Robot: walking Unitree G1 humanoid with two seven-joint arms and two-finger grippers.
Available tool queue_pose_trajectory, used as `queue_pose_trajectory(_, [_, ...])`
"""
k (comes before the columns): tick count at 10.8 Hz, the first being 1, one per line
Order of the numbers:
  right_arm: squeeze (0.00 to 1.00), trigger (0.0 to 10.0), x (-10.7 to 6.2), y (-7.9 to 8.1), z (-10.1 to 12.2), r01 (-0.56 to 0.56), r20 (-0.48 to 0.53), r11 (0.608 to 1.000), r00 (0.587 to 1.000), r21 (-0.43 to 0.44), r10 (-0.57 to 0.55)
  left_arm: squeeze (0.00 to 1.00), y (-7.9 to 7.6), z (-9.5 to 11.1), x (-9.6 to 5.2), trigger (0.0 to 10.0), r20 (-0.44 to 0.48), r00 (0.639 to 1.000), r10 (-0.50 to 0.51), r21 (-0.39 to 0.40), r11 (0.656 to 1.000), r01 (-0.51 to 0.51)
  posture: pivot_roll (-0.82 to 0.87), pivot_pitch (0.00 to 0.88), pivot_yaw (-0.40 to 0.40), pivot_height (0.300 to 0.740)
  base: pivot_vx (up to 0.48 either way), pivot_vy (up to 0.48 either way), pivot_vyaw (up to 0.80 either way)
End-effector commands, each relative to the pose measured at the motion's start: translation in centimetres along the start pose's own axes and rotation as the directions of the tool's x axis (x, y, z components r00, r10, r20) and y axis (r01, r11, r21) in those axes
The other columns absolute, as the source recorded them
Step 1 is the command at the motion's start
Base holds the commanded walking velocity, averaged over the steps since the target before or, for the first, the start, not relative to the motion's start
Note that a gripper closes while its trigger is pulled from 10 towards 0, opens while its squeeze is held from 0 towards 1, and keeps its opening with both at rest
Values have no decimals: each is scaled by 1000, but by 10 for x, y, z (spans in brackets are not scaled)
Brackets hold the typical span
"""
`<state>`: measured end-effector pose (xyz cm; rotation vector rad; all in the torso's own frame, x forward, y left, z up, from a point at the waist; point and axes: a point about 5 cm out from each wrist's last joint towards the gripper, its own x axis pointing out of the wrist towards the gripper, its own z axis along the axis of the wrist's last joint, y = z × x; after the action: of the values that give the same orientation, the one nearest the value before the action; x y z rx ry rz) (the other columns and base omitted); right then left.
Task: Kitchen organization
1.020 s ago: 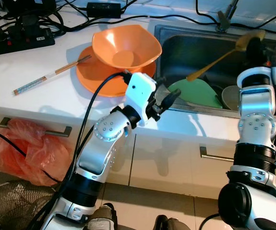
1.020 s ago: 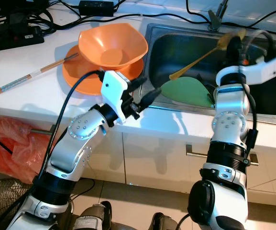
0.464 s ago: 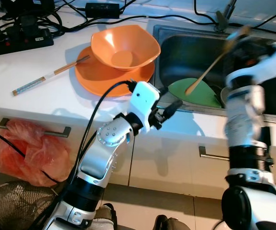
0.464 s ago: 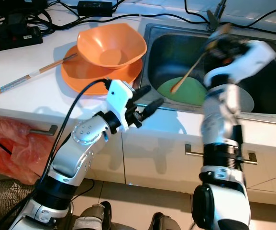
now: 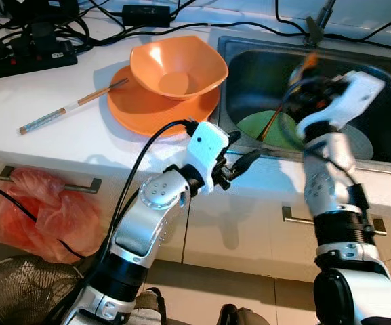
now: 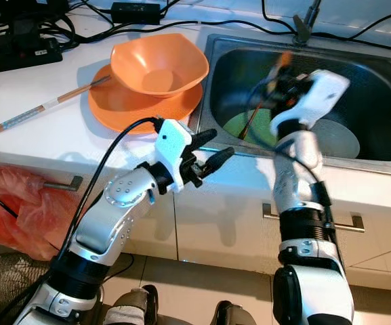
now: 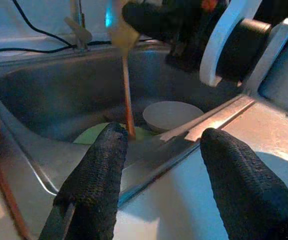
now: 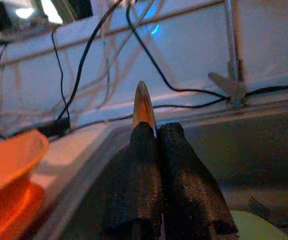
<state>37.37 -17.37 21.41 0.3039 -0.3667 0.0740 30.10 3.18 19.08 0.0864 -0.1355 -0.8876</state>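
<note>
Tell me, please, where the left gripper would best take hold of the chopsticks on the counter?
Probably at the bare middle of the chopsticks, coming from above with the fingers across their length. They lie flat on the counter, one end against the orange plate. The left gripper is open.

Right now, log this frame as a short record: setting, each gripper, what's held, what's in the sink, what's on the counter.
setting: white kitchen counter with a steel sink
left gripper: open, holding nothing, at the counter's front edge beside the sink
right gripper: over the sink, shut on a long wooden spoon
spoon: lower end down near the green plate
sink contents: green plate, pale bowl
counter: orange bowl on an orange plate, chopsticks, cables and a power strip
</note>
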Motion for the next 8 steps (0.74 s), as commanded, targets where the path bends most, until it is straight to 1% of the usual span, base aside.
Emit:
queue_pose_trajectory(1, [0, 10000, -2, -1, -2, -17, -5, 999, 1000, -32, 17, 0, -5, 2, -1, 10000, 4, 1000, -16, 8, 1000, 16, 214, 140, -37, 740, 0, 0, 0])
queue_pose_trajectory(3, [0, 10000, -4, 3, -10, -49, -30, 997, 998, -67, 47, 0, -4, 1, -2, 10000, -1, 1000, -8, 11, 1000, 8, 217, 156, -43, 740, 0, 0, 0])
queue_pose_trajectory(7, [0, 10000, -14, 5, -35, -102, -144, 989, 986, -110, 86, 0, -3, 1, -3, 10000, -10, 1000, -1, 12, 1000, 1, 217, 166, -44, 740, 0, 0, 0])
queue_pose_trajectory(8, [0, 10000, -15, 5, -36, -106, -149, 988, 985, -111, 89, 0, -3, 1, -3, 10000, -10, 1000, -1, 13, 1000, 1, 218, 168, -44, 740, 0, 0, 0])
